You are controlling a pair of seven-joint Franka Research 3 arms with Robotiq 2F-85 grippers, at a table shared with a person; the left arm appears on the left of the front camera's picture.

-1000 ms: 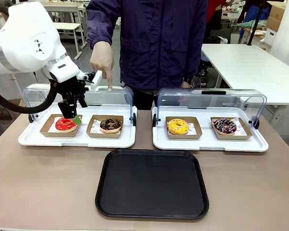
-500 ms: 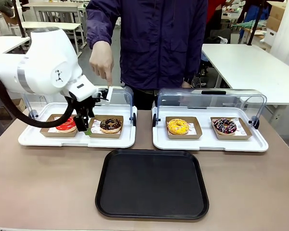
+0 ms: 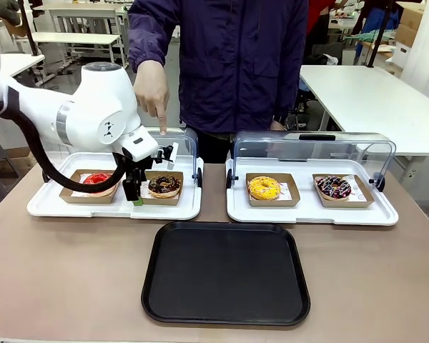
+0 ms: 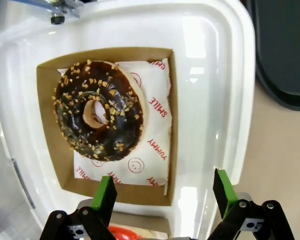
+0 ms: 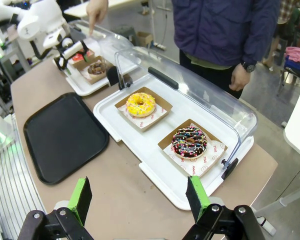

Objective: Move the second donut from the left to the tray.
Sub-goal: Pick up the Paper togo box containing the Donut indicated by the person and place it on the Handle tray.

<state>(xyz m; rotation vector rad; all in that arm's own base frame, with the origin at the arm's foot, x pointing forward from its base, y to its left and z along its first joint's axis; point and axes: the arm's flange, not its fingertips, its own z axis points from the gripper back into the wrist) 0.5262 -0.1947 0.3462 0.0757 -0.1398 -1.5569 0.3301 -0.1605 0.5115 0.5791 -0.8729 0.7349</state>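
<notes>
The chocolate-glazed donut (image 3: 164,185) with pale crumbs lies in its brown cardboard holder (image 4: 47,130) on the left white tray. My left gripper (image 3: 134,194) hangs open at the holder's left side, between it and the red donut. In the left wrist view the donut (image 4: 99,117) lies ahead of the open gripper (image 4: 165,192), whose green pads straddle the holder's near corner without touching it. The black tray (image 3: 226,271) lies bare at the table's front middle. My right gripper (image 5: 139,197) is open high above the table's right end, holding nothing.
A person stands at the far side, one hand (image 3: 152,89) pointing down behind the chocolate donut. A red donut (image 3: 94,179) sits left of it. The right white tray (image 3: 311,211) holds a yellow donut (image 3: 264,187) and a sprinkled donut (image 3: 334,186). Clear lids (image 3: 314,150) stand open behind.
My left arm has swung right from over the red donut and dropped beside the chocolate donut's holder. The person's hand still points.
</notes>
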